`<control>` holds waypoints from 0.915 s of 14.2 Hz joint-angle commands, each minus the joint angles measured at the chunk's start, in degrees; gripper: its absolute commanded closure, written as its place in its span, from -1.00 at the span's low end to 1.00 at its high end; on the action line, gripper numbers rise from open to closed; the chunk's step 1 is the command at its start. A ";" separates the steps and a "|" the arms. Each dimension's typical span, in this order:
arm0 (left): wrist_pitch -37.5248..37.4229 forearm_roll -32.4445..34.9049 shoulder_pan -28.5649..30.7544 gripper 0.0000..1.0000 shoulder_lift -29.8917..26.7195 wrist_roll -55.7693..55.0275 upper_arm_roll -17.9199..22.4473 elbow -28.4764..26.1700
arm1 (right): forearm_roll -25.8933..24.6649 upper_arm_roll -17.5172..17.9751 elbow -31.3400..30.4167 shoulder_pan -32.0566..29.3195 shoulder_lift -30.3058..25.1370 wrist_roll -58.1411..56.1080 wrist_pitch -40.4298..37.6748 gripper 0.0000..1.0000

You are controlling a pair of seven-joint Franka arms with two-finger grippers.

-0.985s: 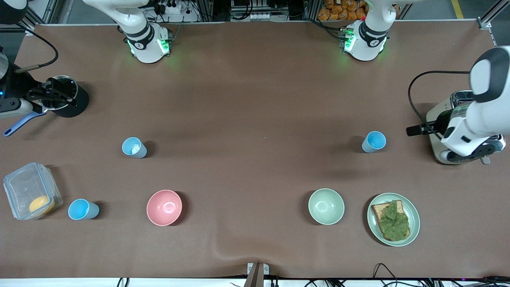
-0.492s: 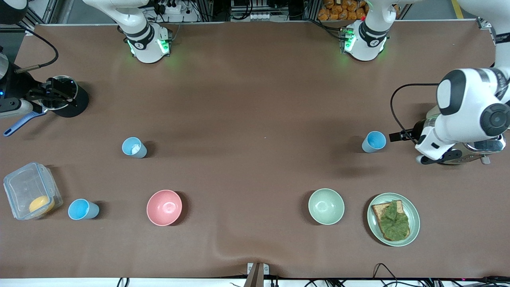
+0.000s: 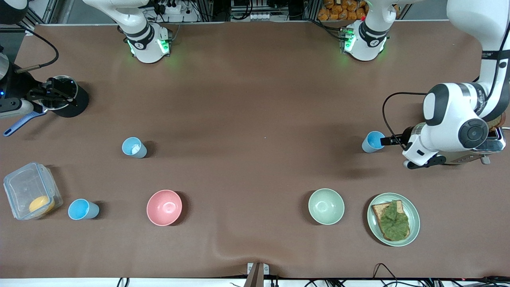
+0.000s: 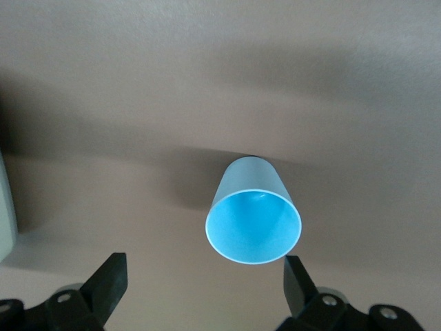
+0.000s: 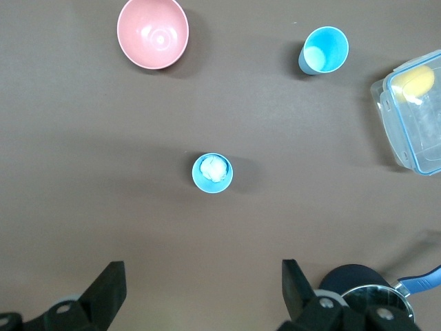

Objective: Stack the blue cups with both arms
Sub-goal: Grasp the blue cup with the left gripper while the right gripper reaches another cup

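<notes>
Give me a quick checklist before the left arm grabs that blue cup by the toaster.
1. Left claw open: ok, fingers spread wide.
2. Small light-blue plastic cup upright: ok.
3. Cup between the fingers: not ok, it sits just ahead of the tips.
4. Cup empty: ok, nothing shows inside.
5. Space around cup: ok, the chrome toaster stands apart toward the left arm's end.
6. Right claw out of the way: ok, open over the pan end.
</notes>
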 commanded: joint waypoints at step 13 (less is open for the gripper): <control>4.96 2.58 -1.25 0.97 8.99 0.55 -0.21 -0.28 | 0.02 0.70 -1.00 -0.64 17.22 1.06 2.03 -1.00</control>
